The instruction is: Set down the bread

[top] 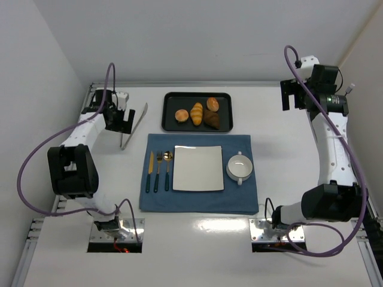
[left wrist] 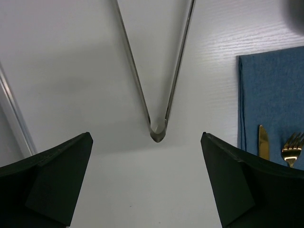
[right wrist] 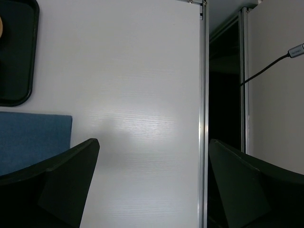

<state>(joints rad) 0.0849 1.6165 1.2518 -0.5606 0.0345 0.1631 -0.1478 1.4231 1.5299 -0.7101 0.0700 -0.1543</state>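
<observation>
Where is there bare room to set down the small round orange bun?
The white square plate is bare, and so is the white tabletop right of the black tray. Crowded: the tray itself and the gold cutlery strip.

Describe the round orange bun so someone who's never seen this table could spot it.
Find the black tray at the far side of the table, behind the blue cloth. The round orange bun is the leftmost piece on it, left of the long yellow roll; the other bun sits back right.
</observation>
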